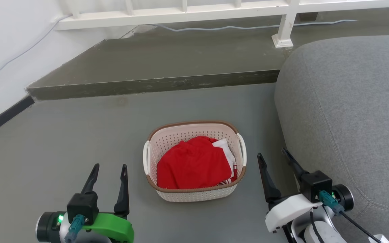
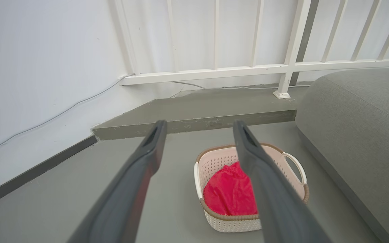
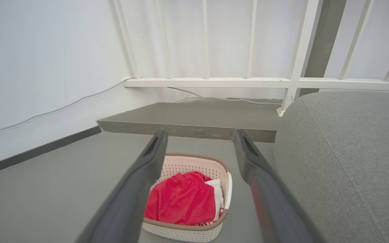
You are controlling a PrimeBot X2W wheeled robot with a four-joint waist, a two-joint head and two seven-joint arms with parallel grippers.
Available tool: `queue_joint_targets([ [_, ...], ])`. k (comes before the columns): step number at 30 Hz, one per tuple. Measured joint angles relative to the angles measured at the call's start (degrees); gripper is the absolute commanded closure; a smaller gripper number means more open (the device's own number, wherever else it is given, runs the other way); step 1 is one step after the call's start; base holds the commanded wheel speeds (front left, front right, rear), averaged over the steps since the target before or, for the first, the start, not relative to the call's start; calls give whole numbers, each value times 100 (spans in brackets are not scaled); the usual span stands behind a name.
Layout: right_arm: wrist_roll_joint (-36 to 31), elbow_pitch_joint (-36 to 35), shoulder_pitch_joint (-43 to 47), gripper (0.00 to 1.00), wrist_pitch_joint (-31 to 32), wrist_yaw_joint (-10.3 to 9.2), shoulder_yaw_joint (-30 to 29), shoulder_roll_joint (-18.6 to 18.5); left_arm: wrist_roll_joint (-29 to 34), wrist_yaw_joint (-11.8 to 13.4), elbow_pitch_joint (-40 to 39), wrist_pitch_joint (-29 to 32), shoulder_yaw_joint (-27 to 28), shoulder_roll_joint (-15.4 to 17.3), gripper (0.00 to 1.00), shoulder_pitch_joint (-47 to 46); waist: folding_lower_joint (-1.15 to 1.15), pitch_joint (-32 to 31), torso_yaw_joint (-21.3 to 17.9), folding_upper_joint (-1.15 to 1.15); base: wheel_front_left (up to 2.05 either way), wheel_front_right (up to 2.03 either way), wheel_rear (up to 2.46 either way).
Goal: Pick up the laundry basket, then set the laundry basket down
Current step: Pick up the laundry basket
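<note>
1. The light was bright, soft and even across the white wall (image 2: 46, 67).
2. Only a faint shadow lay under the laundry basket (image 1: 194, 195).
3. My wrist views leaned the railing (image 3: 214, 82) bars outward; my near fingers (image 2: 130, 189) were blurred.

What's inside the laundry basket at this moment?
The laundry basket holds a crumpled red garment, with a white cloth edged in red stripes tucked against its right side. Anything beneath them, and the basket's bottom, is covered.

Laundry basket (image 1: 198, 195) on floor (image 1: 62, 141), left of sofa (image 1: 349, 118)
</note>
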Motion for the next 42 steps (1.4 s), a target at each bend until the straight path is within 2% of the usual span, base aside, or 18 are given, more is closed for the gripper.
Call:
queue_joint_targets([
  [9, 24, -69, -19, 0, 0, 0, 55, -1, 8, -1, -66, 0, 48, -5, 0, -1, 0, 238, -7, 0, 0, 0, 0],
  [18, -26, -151, -374, 0, 0, 0, 51, -1, 35, -10, -129, 0, 94, -8, 0, -77, 0, 755, -34, 0, 0, 0, 0],
  [22, -32, -142, -570, 0, 0, 0, 4, -2, 42, -100, -122, 0, 98, -2, 0, -289, 0, 1032, -48, 0, 0, 0, 0],
  [29, -30, -34, -1016, 0, -7, 0, -89, -8, 40, -108, -1, 0, 286, 35, 0, -704, 0, 1535, -86, 0, 0, 0, 0],
  [42, 35, 545, -2019, 0, -8, 0, -143, -43, 40, -259, 569, 1, 224, 14, 0, -1676, 1, 2499, -160, 0, 0, 0, 0],
])
